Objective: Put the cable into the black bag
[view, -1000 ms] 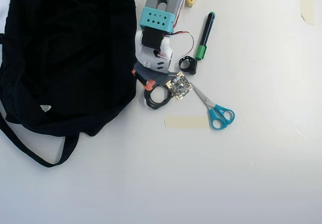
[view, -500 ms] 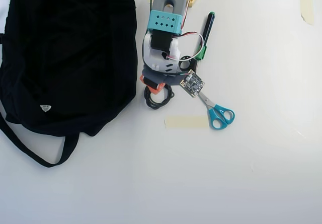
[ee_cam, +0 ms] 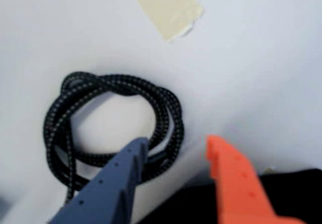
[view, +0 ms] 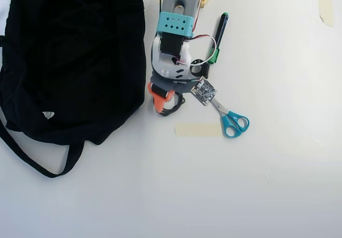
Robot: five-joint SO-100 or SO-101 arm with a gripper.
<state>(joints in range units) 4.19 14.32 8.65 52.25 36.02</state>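
The gripper [ee_cam: 178, 148] is hanging spread open, straddling the near rim of the cable [ee_cam: 108, 126]. The cable is lying flat as a round coil, with no clear long axis and its tail sticking out. The black bag [view: 69, 61] is sitting beside the orange finger [ee_cam: 234, 178].

The pincer [ee_cam: 176, 146] stood open over the white surface [ee_cam: 261, 73], its blue finger [ee_cam: 108, 183] lying across the coiled black cable's [ee_cam: 166, 110] near edge, the orange finger [ee_cam: 234, 181] just outside it. A strip of tape [ee_cam: 166, 5] lay beyond.

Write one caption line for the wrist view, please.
Open pincer straddles one side of the coiled black cable on the white table, beige tape strip beyond.
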